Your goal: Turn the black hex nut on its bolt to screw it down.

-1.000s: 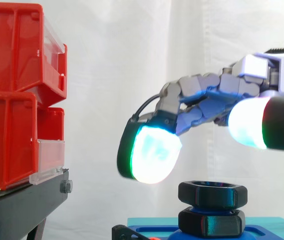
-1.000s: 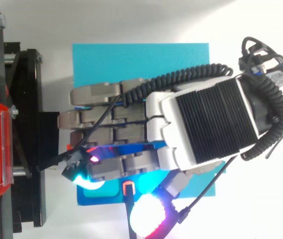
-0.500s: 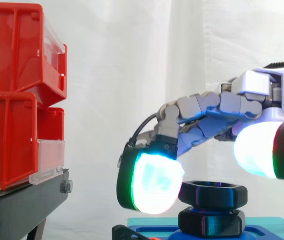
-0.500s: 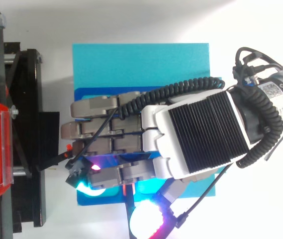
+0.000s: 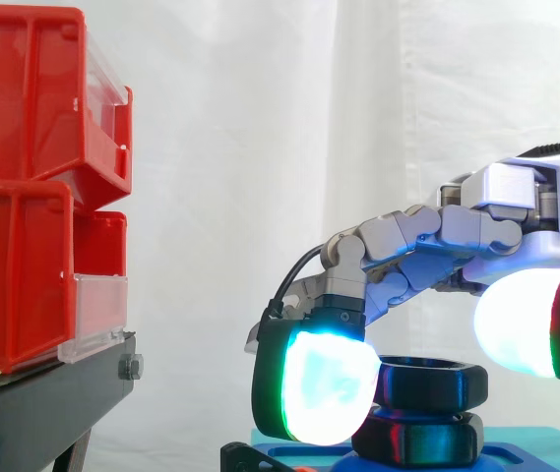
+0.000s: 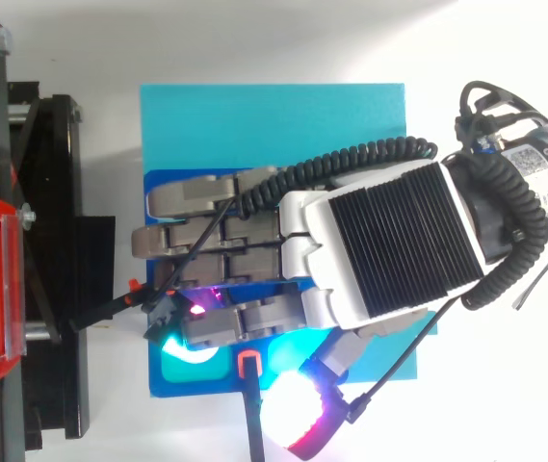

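The hand (image 6: 389, 241) is hanging low over the upper black nut (image 5: 435, 383); I cannot tell whether it is grasping it.

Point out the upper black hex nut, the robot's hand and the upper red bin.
upper black hex nut (image 5: 437, 386): side view, on its front side face.
hand (image 6: 389, 241): top view, on its black ribbed back.
upper red bin (image 5: 19, 93): side view, on its red side wall.

A white tabletop (image 6: 254, 38) carries the work. A flat cyan board (image 6: 274, 120) lies directly on it, near the middle. Just beside the board, along the tabletop's left edge in the top view, stands a black stand (image 6: 52, 192) holding red bins (image 5: 24, 98).
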